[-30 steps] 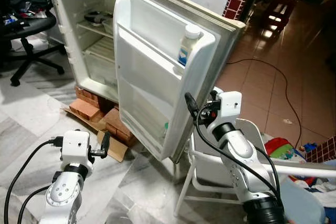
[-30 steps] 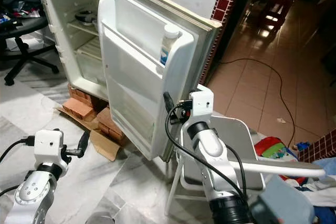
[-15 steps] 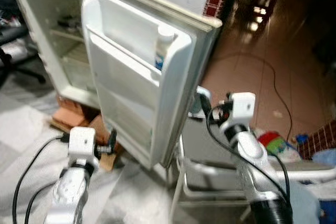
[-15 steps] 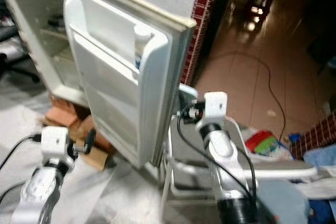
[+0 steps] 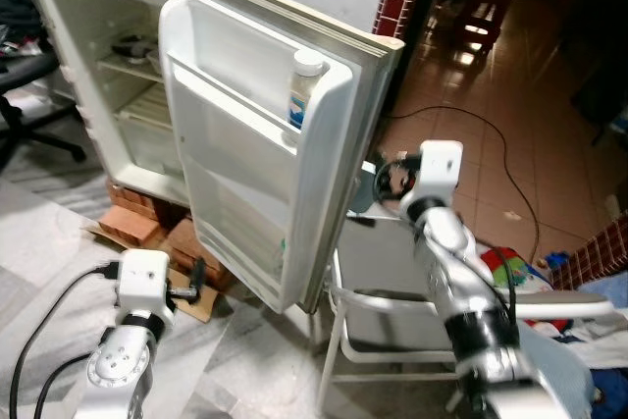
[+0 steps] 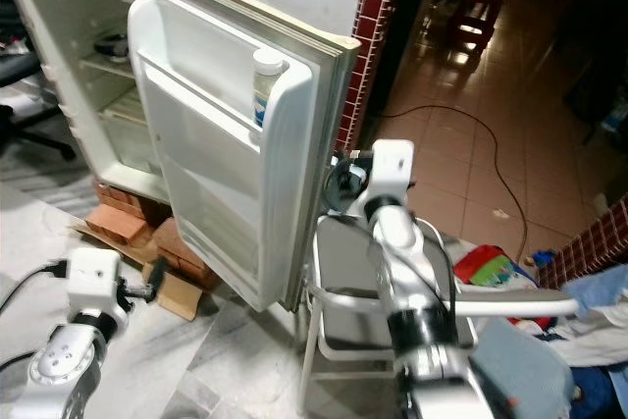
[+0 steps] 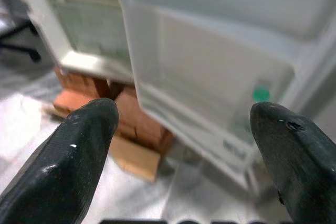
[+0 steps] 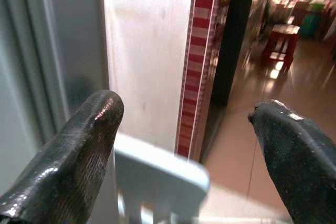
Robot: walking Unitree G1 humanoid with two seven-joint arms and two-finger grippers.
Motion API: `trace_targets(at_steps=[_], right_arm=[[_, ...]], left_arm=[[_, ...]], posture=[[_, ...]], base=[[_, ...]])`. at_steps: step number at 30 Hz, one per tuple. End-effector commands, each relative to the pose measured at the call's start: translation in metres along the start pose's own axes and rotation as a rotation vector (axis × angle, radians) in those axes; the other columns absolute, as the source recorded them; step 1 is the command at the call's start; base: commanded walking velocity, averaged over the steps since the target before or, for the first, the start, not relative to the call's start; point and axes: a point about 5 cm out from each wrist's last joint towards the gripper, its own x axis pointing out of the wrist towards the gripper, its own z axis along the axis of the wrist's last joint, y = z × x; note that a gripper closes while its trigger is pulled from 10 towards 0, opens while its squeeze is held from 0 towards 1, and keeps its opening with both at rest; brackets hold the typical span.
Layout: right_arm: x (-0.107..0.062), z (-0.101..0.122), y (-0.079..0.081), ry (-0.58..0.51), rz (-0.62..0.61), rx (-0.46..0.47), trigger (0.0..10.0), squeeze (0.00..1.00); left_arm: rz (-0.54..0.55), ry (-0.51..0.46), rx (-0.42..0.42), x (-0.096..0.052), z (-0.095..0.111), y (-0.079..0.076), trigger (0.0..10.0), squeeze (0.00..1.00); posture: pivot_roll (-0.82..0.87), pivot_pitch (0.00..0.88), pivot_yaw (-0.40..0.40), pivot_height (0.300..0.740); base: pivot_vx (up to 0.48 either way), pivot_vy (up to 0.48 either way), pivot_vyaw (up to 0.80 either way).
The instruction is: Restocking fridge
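Now, your scene line by line:
Fridge: upper left of the head views, standing open on bricks with shelves showing.
Door: swung wide toward you, centre of the frame, its edge facing the right arm.
Bottle: white, upright in the door's top shelf, at the upper centre.
Green cap: you see something with a green top low in the door's bottom shelf.
Left gripper: lower left, well above the floor, fingers spread wide and holding nothing, aimed at the door's lower part.
Right gripper: right of centre, just behind the door's edge above a white chair, fingers parted and empty.
Cable: trails across the brown tiles, right side.
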Motion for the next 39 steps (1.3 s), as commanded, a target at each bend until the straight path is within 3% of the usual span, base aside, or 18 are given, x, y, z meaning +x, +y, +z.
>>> trace_targets(at_steps=[1, 5, 7, 9, 11, 14, 15, 16, 20, 21, 24, 25, 30, 32, 33, 39], right_arm=[[0.007, 0.001, 0.000, 0.015, -0.036, 0.007, 10.0, 0.00], [0.022, 0.016, 0.021, 0.023, -0.017, 0.056, 10.0, 0.00], [0.027, 0.026, 0.050, 0.028, 0.047, 0.100, 10.0, 0.00], [0.028, 0.031, 0.069, 0.022, 0.099, 0.116, 10.0, 0.00], [0.028, 0.037, 0.084, 0.017, 0.165, 0.189, 10.0, 0.00], [0.019, 0.050, 0.123, 0.002, 0.444, 0.337, 10.0, 0.00], [0.019, 0.050, 0.123, 0.002, 0.444, 0.337, 10.0, 0.00], [0.014, 0.052, 0.132, 0.005, 0.530, 0.401, 10.0, 0.00], [-0.021, 0.076, 0.157, -0.046, 0.992, 0.696, 10.0, 0.00], [-0.021, 0.076, 0.157, -0.046, 0.992, 0.696, 10.0, 0.00], [-0.052, 0.084, 0.150, -0.066, 1.247, 0.746, 10.0, 0.00], [-0.064, 0.083, 0.141, -0.058, 1.333, 0.768, 10.0, 0.00], [-0.078, 0.074, 0.117, -0.011, 1.408, 0.781, 10.0, 0.00], [-0.076, 0.051, 0.101, 0.066, 1.334, 0.702, 10.0, 0.00], [-0.076, 0.051, 0.101, 0.066, 1.334, 0.702, 10.0, 0.00], [-0.062, 0.014, 0.072, 0.168, 1.069, 0.526, 10.0, 0.00]], left_arm=[[-0.005, 0.008, 0.021, -0.002, 0.000, -0.001, 10.0, 0.00], [0.014, 0.022, 0.019, -0.004, -0.003, 0.001, 10.0, 0.00], [0.016, 0.022, 0.016, -0.002, -0.002, -0.001, 10.0, 0.00], [0.015, 0.019, 0.016, 0.000, -0.001, -0.002, 10.0, 0.00], [0.010, 0.011, 0.017, 0.002, 0.001, -0.004, 10.0, 0.00], [0.007, 0.005, 0.019, 0.003, 0.003, -0.004, 10.0, 0.00], [0.007, 0.005, 0.019, 0.003, 0.003, -0.004, 10.0, 0.00], [0.007, 0.004, 0.019, 0.003, 0.003, -0.004, 10.0, 0.00], [0.003, -0.001, 0.025, 0.004, 0.004, -0.004, 10.0, 0.00], [0.003, -0.001, 0.025, 0.004, 0.004, -0.004, 10.0, 0.00], [0.003, -0.003, 0.025, 0.006, 0.005, -0.003, 10.0, 0.00], [0.003, -0.005, 0.026, 0.007, 0.005, -0.003, 10.0, 0.00], [0.003, -0.007, 0.026, 0.008, 0.005, -0.002, 10.0, 0.00], [0.003, -0.007, 0.028, 0.009, 0.005, 0.000, 10.0, 0.00], [0.003, -0.007, 0.028, 0.009, 0.005, 0.000, 10.0, 0.00], [0.003, -0.019, 0.037, 0.013, 0.010, 0.003, 10.0, 0.00]], posture=[[0.26, 0.000, -0.105, 0.740], [0.27, 0.000, -0.119, 0.740], [0.27, 0.000, -0.127, 0.740], [0.28, 0.000, -0.128, 0.740], [0.28, 0.000, -0.130, 0.740], [0.28, 0.000, -0.132, 0.740], [0.28, 0.000, -0.132, 0.740], [0.28, 0.000, -0.132, 0.740], [0.27, 0.000, -0.130, 0.740], [0.27, 0.000, -0.130, 0.740], [0.27, 0.000, -0.127, 0.740], [0.27, 0.000, -0.127, 0.740], [0.26, 0.000, -0.125, 0.740], [0.26, 0.000, -0.121, 0.740], [0.26, 0.000, -0.121, 0.740], [0.25, 0.000, -0.114, 0.740]], base=[[0.000, 0.000, 0.00], [0.000, 0.000, 0.00], [0.000, 0.000, 0.00], [0.000, 0.000, 0.00], [0.000, 0.000, 0.00], [0.000, 0.000, 0.00], [0.000, 0.000, 0.00], [0.000, 0.000, 0.00], [0.000, 0.000, 0.00], [0.000, 0.000, 0.00], [0.000, 0.000, 0.00], [0.000, 0.000, 0.00], [0.000, 0.000, 0.00], [0.000, 0.000, 0.00], [0.000, 0.000, 0.00], [0.000, 0.000, 0.00]])
